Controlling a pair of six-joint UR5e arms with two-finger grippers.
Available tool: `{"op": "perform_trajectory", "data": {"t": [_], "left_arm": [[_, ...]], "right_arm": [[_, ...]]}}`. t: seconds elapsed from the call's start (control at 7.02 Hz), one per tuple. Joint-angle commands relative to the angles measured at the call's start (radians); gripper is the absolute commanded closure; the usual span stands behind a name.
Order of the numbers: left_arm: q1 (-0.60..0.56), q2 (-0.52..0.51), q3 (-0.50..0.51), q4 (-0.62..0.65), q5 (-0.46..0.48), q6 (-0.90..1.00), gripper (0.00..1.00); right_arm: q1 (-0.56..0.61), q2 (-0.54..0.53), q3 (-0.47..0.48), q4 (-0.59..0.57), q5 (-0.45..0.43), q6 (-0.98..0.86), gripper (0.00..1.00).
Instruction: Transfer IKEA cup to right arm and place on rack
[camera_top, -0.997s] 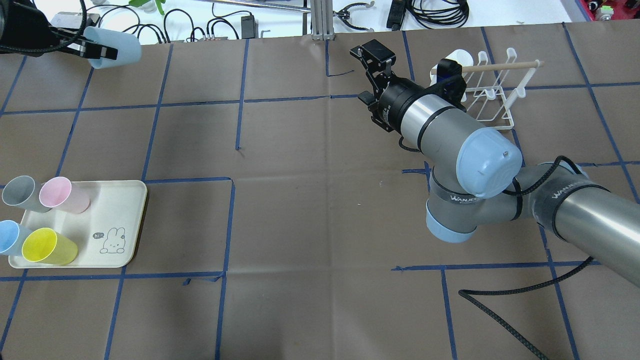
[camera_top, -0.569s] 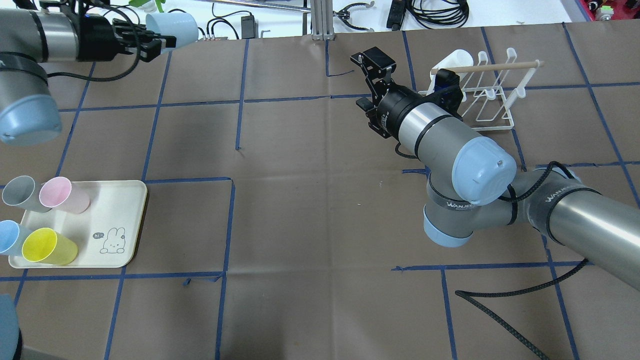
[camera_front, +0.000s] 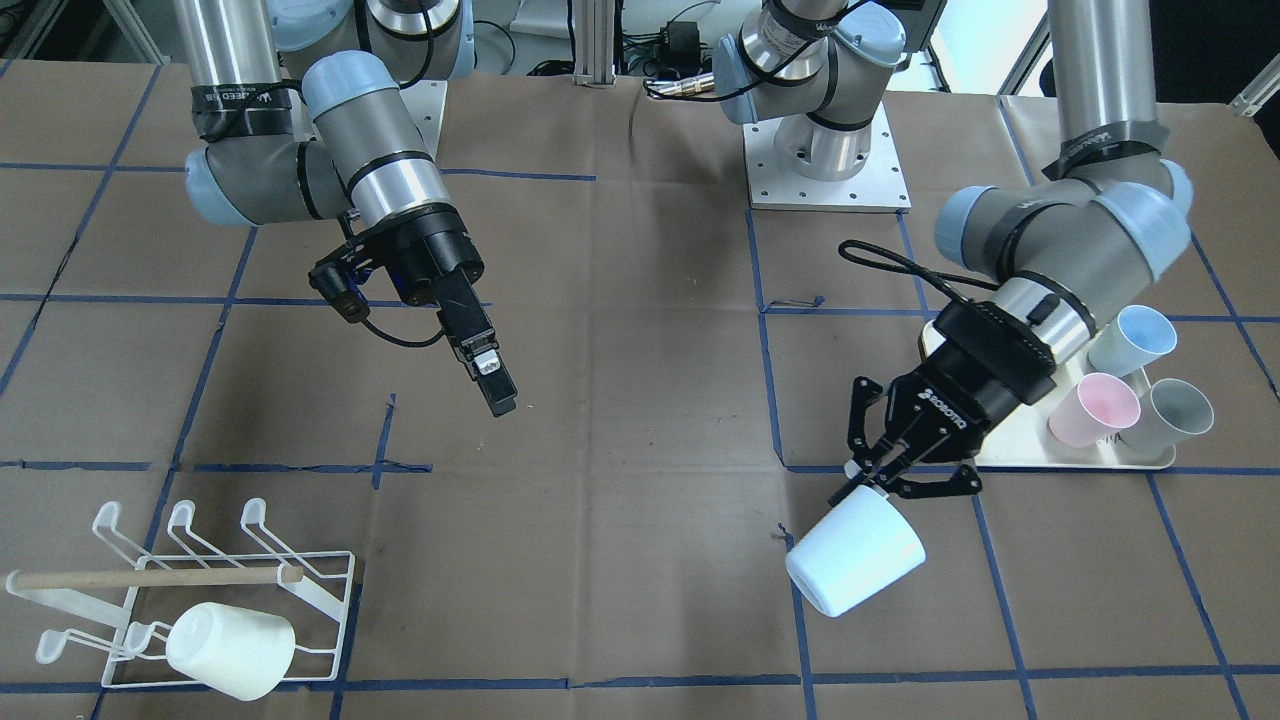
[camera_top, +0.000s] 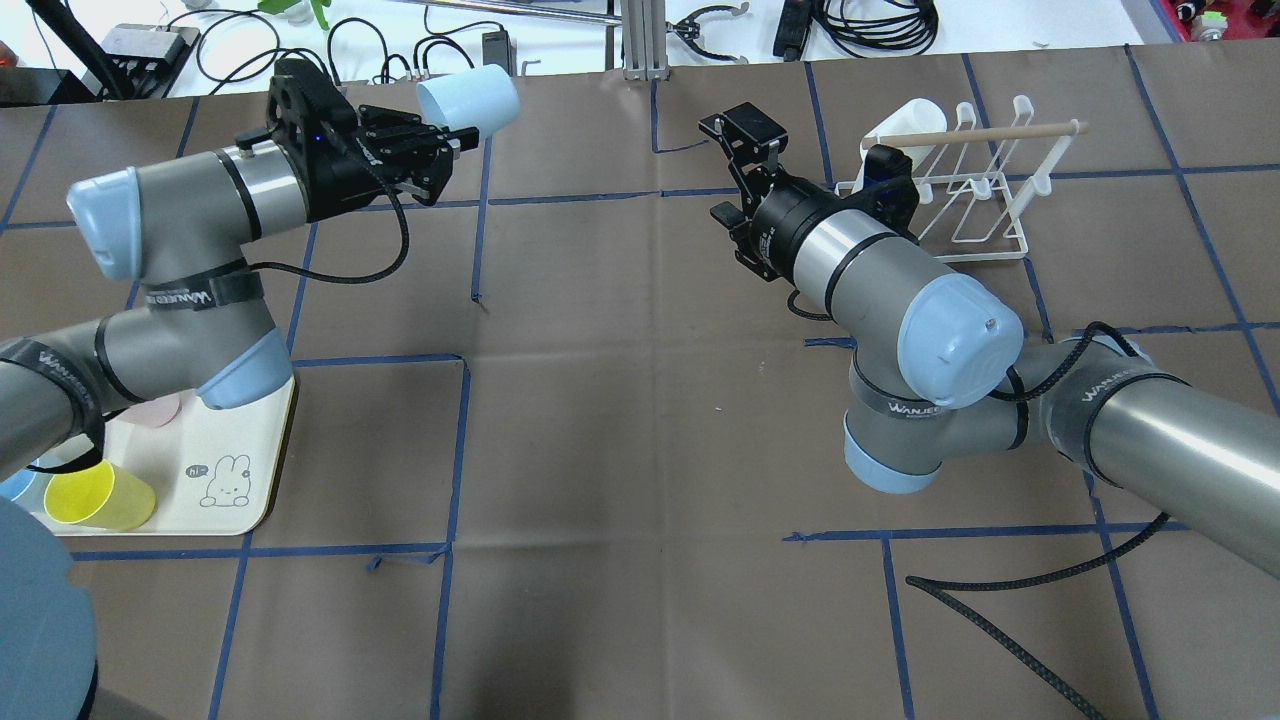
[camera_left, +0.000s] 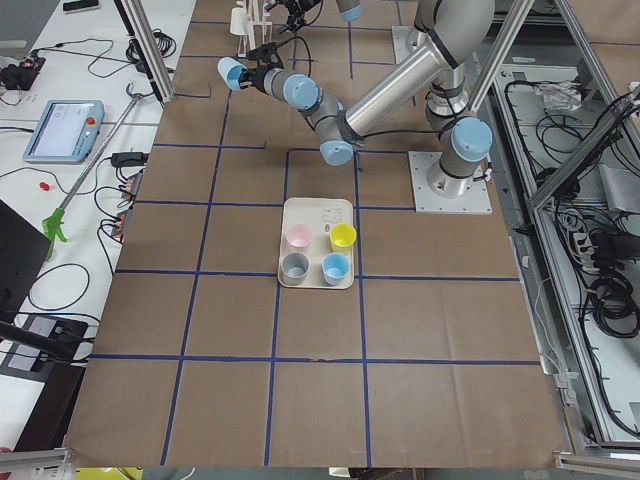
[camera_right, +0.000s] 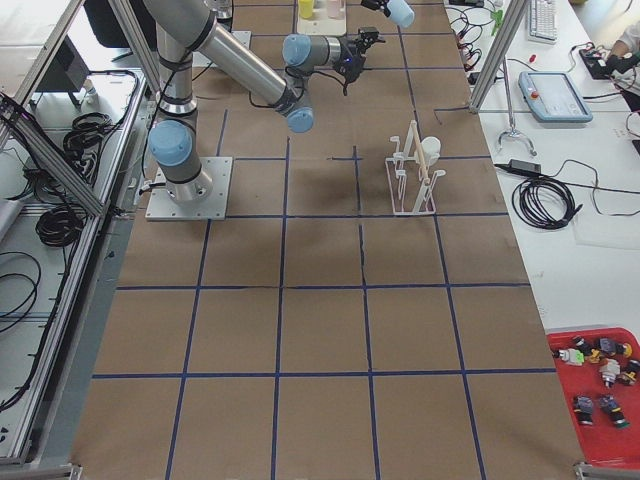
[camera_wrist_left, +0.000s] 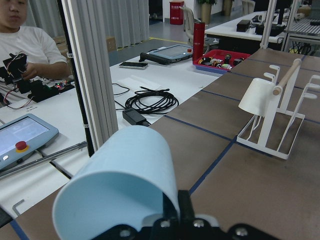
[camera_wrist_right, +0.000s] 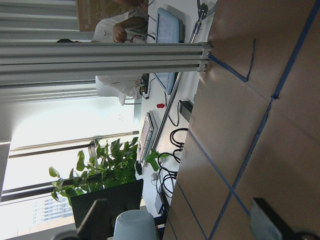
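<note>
1 IKEA cup (camera_top: 468, 97): pale blue, carried on its side clear of the table (camera_top: 640, 400); upper left of overhead frame, near far table edge; lower right of centre in front-facing view.
Left gripper (camera_top: 452, 143): clamped on the cup wall at the rim; cup base pointed away from the wrist.
Right gripper (camera_top: 735, 165): jaws spread wide, nothing held; upper centre of overhead frame, well apart from the cup.
Rack (camera_top: 975, 185): upper right of overhead frame, just beyond the right gripper's wrist; 1 white cup (camera_top: 900, 120) already hung at its left end, other prongs free.
Tray (camera_top: 245, 440): lower left, partly hidden by left arm (camera_top: 180, 260); yellow cup (camera_top: 95, 495) seen on it.
Weight: judged v. light; thin plastic.
Stiffness: body prob. stiff enough, rim likely to flex if squeezed hard; not thought fragile.
Surface: smooth, prob. slippery; with the taper, a grip could slide toward the narrow base.
Where to grip: free body wall, approx. mid-height toward base, across the dia.; rim end is taken up by the left gripper. Moderate squeeze advised.
Risk: cup could be dropped if released by the left gripper before the right gripper is seated.
</note>
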Motion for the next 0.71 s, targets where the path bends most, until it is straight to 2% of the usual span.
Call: {"op": "perform_trajectory", "data": {"t": [0.0, 0.14, 0.28, 0.57], "left_arm": [[-0.070, -0.086, -0.028, 0.365, 0.012, -0.303, 1.00], [-0.122, -0.078, -0.036, 0.384, 0.030, -0.325, 1.00], [-0.182, -0.066, -0.041, 0.383, 0.138, -0.337, 0.99], [-0.277, -0.040, -0.041, 0.339, 0.272, -0.362, 0.99]], "right_arm": [[0.000, 0.031, -0.003, 0.010, 0.002, 0.001, 0.00], [0.000, 0.036, -0.005, 0.010, -0.006, 0.001, 0.00], [0.006, 0.039, -0.017, 0.010, -0.001, 0.001, 0.00], [0.028, 0.053, -0.055, 0.010, -0.003, 0.003, 0.00]]}}
